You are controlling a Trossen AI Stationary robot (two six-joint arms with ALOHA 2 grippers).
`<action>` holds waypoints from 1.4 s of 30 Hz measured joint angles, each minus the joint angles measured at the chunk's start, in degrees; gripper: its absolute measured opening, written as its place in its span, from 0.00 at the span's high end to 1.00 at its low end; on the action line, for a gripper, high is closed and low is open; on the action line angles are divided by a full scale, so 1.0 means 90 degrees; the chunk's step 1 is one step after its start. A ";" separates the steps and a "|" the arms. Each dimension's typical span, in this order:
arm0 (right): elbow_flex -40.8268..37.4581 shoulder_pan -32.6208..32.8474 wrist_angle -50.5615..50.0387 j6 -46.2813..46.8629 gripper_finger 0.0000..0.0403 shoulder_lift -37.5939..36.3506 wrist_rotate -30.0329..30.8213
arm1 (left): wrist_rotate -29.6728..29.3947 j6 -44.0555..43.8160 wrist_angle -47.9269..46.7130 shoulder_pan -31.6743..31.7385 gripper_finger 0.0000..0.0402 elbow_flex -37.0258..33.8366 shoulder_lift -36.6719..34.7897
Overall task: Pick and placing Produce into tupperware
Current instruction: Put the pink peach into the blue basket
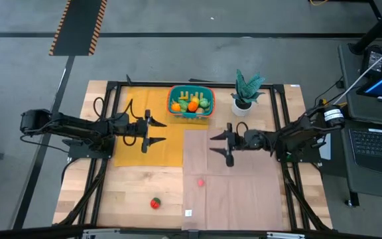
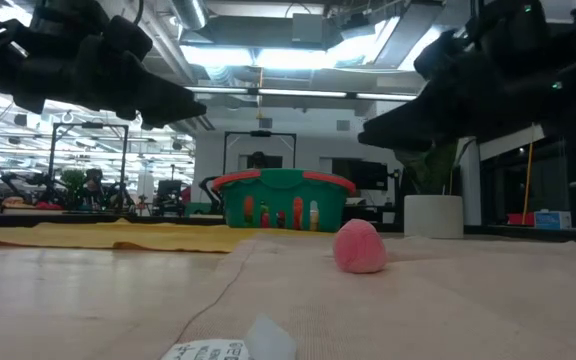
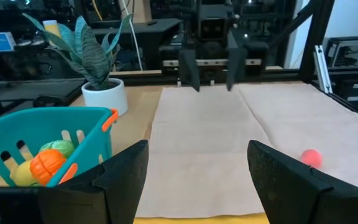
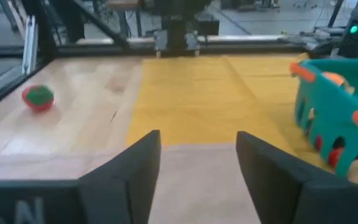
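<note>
1. A wooden table [image 1: 131, 199] stands on a grey floor, with a yellow mat [image 1: 148, 119] on one part and a tan mat [image 1: 244, 186] beside it.
2. The basket [image 1: 191, 103], teal with an orange rim, sits at the table's far edge, on the far right corner of the yellow mat.
3. Several produce pieces [image 1: 192, 103], orange, yellow and green, lie inside the basket.
4. A potted plant [image 1: 245, 93] in a white pot stands just beside the basket, on its right.
5. A pink piece [image 1: 200, 182] lies on the tan mat, well in front of the basket.
6. A red and green piece [image 1: 155, 203] lies on bare wood, farther still from the basket, near the table's front edge.
7. The left gripper [image 1: 156, 131] hovers over the yellow mat, in front of the basket and to its left, fingers spread and empty.
8. The right gripper [image 1: 219, 145] hovers over the tan mat, in front of the basket and to its right, fingers apart, grasping nothing.
9. A small white tag [image 1: 188, 213] lies near the front edge, far from the basket.
</note>
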 joint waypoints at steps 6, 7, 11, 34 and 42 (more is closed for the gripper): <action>0.0173 0.0677 -0.0686 -0.0115 0.37 0.0000 0.0226 | 0.0000 -0.0182 0.0002 0.0000 0.34 0.0000 0.0000; 0.0275 0.0786 -0.0906 -0.0115 0.36 0.0000 0.0229 | 0.0000 -0.0210 0.0001 0.0000 0.34 0.0000 0.0000; 0.0706 0.1210 -0.1944 0.0022 0.35 0.0000 0.0228 | 0.0000 -0.0348 0.0001 -0.0006 0.34 0.0000 0.0005; 0.1314 0.2561 -0.1657 0.1402 0.37 0.1299 0.1161 | -0.0221 -0.0512 0.0145 -0.0962 0.34 -0.0002 0.0005; 0.2014 0.2582 -0.1647 0.1237 0.37 0.2293 0.1170 | -0.0352 -0.0512 0.0144 -0.1098 0.34 -0.0002 0.0007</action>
